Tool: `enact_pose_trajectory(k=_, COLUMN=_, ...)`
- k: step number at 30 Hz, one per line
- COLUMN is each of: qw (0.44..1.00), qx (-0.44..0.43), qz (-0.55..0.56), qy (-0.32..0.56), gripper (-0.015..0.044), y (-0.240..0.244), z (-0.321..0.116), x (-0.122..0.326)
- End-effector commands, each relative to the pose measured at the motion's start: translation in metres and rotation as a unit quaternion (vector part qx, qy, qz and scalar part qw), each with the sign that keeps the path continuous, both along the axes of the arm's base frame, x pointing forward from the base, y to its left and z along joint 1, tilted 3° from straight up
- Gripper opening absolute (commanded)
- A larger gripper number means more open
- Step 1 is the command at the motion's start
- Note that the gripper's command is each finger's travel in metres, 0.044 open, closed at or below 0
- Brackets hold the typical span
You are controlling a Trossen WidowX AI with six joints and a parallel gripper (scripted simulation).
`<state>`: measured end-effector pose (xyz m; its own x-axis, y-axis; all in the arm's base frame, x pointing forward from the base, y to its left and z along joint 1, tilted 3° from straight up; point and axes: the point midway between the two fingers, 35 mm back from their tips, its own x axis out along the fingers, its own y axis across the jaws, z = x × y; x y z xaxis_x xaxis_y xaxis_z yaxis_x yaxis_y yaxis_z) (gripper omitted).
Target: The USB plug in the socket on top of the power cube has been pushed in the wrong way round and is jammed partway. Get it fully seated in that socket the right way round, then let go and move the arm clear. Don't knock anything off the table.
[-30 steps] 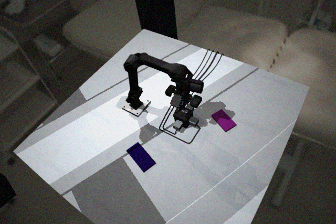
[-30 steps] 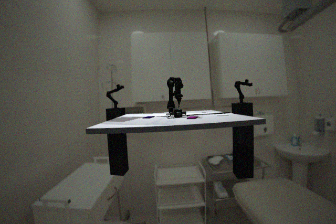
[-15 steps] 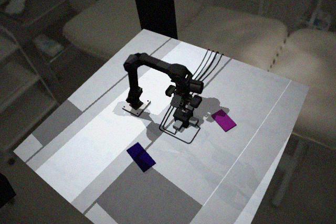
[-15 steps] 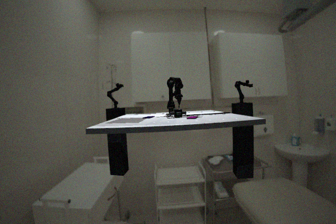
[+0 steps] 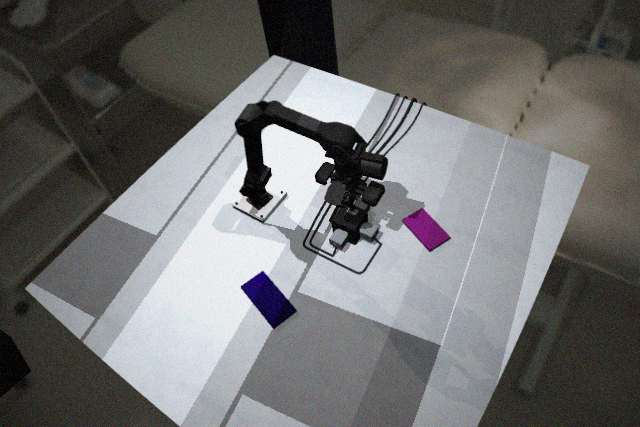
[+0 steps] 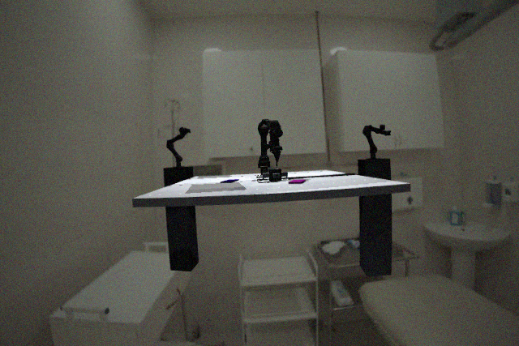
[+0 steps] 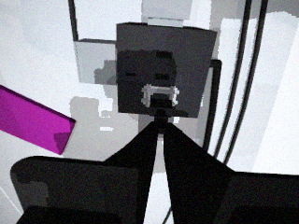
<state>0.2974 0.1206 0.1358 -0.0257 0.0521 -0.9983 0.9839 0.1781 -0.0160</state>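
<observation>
Gripper clamping on USB plug at power cube

White table (image 5: 206, 267) (image 6: 268, 198) is carrying everything. Black arm (image 5: 299, 122) (image 6: 263, 145) is standing left of the power cube (image 5: 347, 219) (image 6: 275, 172) (image 7: 189, 70), reaching over it. Blue card (image 5: 268, 299) (image 6: 229, 181) is lying near left; magenta card (image 5: 426, 229) (image 6: 297, 181) (image 7: 33, 120) is lying to the right of the cube. Two pale grey blocks (image 5: 338, 239) (image 7: 96, 62) are sitting beside the cube. Gripper (image 5: 353, 209) (image 6: 276, 165) (image 7: 160, 128) is pointing down, fingers nearly together, clamping the small dark USB plug (image 7: 161, 113) at the cube's top. Fingertips are partly hiding it; can't tell plug depth or orientation.
</observation>
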Motion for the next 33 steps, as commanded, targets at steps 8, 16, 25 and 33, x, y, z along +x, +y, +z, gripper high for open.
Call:
enact_pose_trajectory(k=8, qw=1.000, qx=0.008, qz=0.003, qy=0.000, gripper=0.0000, y=0.0012, z=-0.0008, x=-0.0007)
enact_pose_trajectory(k=16, qw=1.000, qx=0.012, qz=0.002, qy=0.001, gripper=0.0000, y=0.0019, z=-0.0017, x=-0.0009)
enact_pose_trajectory(k=25, qw=1.000, qx=0.016, qz=0.002, qy=0.001, gripper=0.0000, y=0.0025, z=-0.0028, x=-0.0011)
enact_pose_trajectory(k=33, qw=1.000, qx=0.016, qz=0.002, qy=0.001, gripper=0.0000, y=0.0024, z=-0.0038, x=-0.0011)
